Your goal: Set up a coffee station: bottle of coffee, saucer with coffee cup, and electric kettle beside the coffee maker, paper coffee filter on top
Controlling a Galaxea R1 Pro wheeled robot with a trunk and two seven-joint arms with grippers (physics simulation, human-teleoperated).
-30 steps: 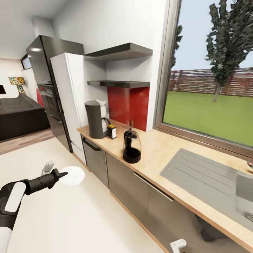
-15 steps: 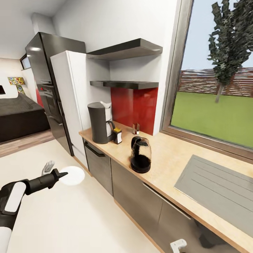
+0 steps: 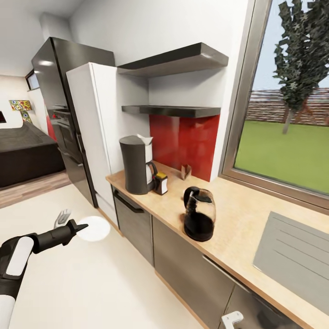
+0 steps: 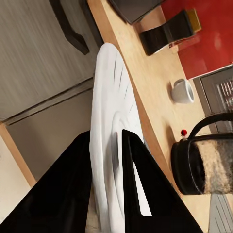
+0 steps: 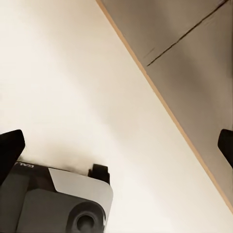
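My left gripper (image 3: 81, 226) is shut on the rim of the white saucer (image 3: 94, 228), held over the floor, left of and short of the kitchen countertop (image 3: 228, 214). In the left wrist view the saucer (image 4: 110, 111) stands edge-on between the black fingers (image 4: 73, 184). The dark grey coffee maker (image 3: 135, 165) stands at the counter's far end with the paper coffee filter (image 3: 146, 139) on top. The bottle of coffee (image 3: 161, 183) is beside it. The electric kettle (image 3: 199, 220) stands nearer along the counter. The coffee cup (image 4: 183, 91) sits on the counter between bottle and kettle. My right gripper (image 5: 119, 143) is open over the floor.
A white tall cabinet (image 3: 93, 128) and a black fridge (image 3: 59, 109) stand past the counter's end. Two dark shelves (image 3: 178, 61) hang above a red backsplash (image 3: 187, 137). A steel sink drainboard (image 3: 297, 256) lies at the right. Dark grey cabinet fronts (image 3: 183, 269) run under the counter.
The head camera has moved, so the counter things sit further right and larger in the picture. My left arm keeps the saucer in the same pose.
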